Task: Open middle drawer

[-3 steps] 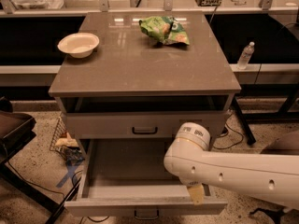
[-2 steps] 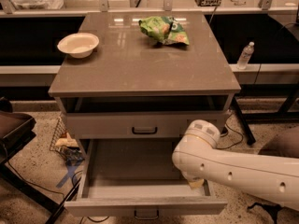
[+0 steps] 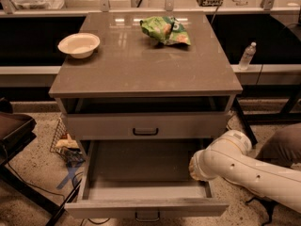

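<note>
Already drawn well out of the cabinet, the middle drawer [image 3: 146, 173] fills the lower centre of the frame. Its plain grey interior lies bare to the camera, and its small dark handle [image 3: 147, 215] sits at the very bottom edge. Directly above it, the upper drawer [image 3: 188, 125] is closed flush, under a dark gap below the countertop.

The robot's gripper [image 3: 194, 166] sits at the lower right of centre, at the open drawer's right-hand wall and away from the handle. The white arm [image 3: 249, 171] comes in from the bottom right corner, and its bulk hides the tip, so it cannot be told whether the gripper is grasping or released.

Judging by how far the drawer stands out, the pulling step looks done and the task is at or close to its end. What is left appears to be getting clear. That last move calls for lifting the gripper up and away to the right without knocking the side wall and pushing the drawer back in.

On the cabinet top [image 3: 141, 69], a pale bowl [image 3: 79, 44] rests at upper left and a green snack bag [image 3: 165, 30] at upper centre. A water bottle [image 3: 247, 55] stands beyond the cabinet at upper right.
</note>
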